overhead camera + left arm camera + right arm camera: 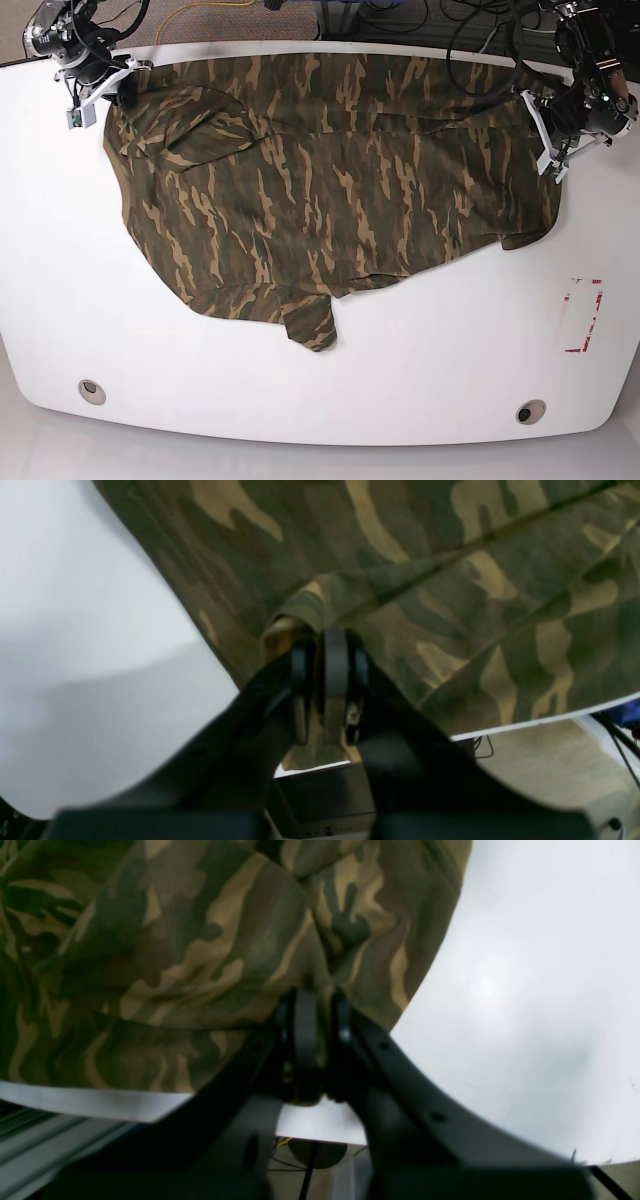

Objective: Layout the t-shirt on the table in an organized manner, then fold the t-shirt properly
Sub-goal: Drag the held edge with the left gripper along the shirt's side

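In the left wrist view the white table (100,680) ends at a rim with tan floor below, and the left gripper (330,665) is clamped together on a bunched fold of the shirt (450,580). In the right wrist view the right gripper (320,1025) pinches the shirt's hem, though blur seems to hide just how much cloth it holds (cables hang below the rim). The base view shows the shirt spread across the table's far half, each gripper at a far corner, with two grommet holes (91,390) along the near edge and a red tape mark (585,315) on the right.

No readable text, label or number shows anywhere; the red-and-white tape mark (583,315) carries none.
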Available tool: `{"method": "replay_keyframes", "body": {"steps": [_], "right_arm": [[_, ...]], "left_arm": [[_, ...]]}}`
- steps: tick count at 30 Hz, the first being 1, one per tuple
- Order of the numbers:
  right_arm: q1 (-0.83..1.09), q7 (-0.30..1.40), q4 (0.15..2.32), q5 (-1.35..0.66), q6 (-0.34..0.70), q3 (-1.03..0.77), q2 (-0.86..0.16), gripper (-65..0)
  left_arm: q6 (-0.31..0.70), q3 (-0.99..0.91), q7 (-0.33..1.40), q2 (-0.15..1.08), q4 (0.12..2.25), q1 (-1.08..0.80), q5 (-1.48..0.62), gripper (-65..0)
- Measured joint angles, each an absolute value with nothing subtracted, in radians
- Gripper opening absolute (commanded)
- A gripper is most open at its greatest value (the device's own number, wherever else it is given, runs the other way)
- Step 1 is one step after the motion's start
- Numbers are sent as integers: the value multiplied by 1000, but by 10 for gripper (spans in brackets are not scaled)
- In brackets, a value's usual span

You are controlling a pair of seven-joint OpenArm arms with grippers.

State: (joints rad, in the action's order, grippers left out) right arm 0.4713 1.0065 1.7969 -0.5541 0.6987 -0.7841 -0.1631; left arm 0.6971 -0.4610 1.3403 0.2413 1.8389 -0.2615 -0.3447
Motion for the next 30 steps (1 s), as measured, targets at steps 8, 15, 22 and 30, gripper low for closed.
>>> {"method": "replay_keyframes", "body": {"steps": [8,15,22,30], "right_arm": [[472,1007,1797,-554,699,-784,-163,-645],[471,1007,1797,-554,699,-784,-163,-645],[471,1007,1797,-554,699,-784,-163,-645],[471,1007,1797,-554,699,-784,-163,-645]], "left_arm": [[697,-508,1340,241,1836,-205,-345,-633],[697,-529,1339,242,1792,-141,-344,-633],[697,-528,1339,242,1739,-99,-342,-632],[697,-527,1339,241,1672,-60,-340,-626]]}}
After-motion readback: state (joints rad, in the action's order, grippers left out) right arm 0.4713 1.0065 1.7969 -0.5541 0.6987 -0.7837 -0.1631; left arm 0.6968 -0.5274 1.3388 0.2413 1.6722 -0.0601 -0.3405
